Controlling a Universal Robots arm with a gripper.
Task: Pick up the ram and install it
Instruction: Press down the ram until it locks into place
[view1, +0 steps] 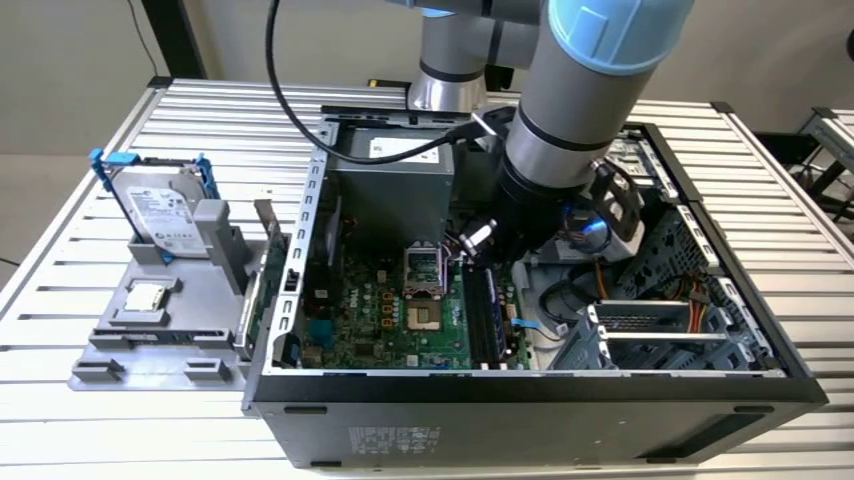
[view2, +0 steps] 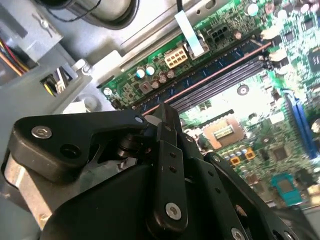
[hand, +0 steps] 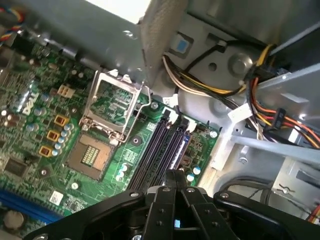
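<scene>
The gripper (view1: 486, 258) is down inside the open computer case (view1: 534, 395), over the motherboard (view1: 380, 315). Its black fingers are shut together in both wrist views (view2: 161, 110) (hand: 175, 175), and I see nothing between them. Directly under the fingertips run the long black memory slots (hand: 162, 145). A long thin dark strip with a coppery edge, which looks like the ram (view2: 220, 69) (hand: 180, 145) (view1: 503, 310), stands in the slot nearest the board's edge. Whether the fingertips touch it I cannot tell.
The processor socket (hand: 92, 155) has its metal frame lifted, beside the slots. Bundled coloured cables (hand: 270, 95) and metal drive cages crowd the case close to the gripper. Outside, on the exterior view's left, a grey holder (view1: 147, 350) carries a silver hard drive (view1: 167, 215) and a small square chip (view1: 144, 298).
</scene>
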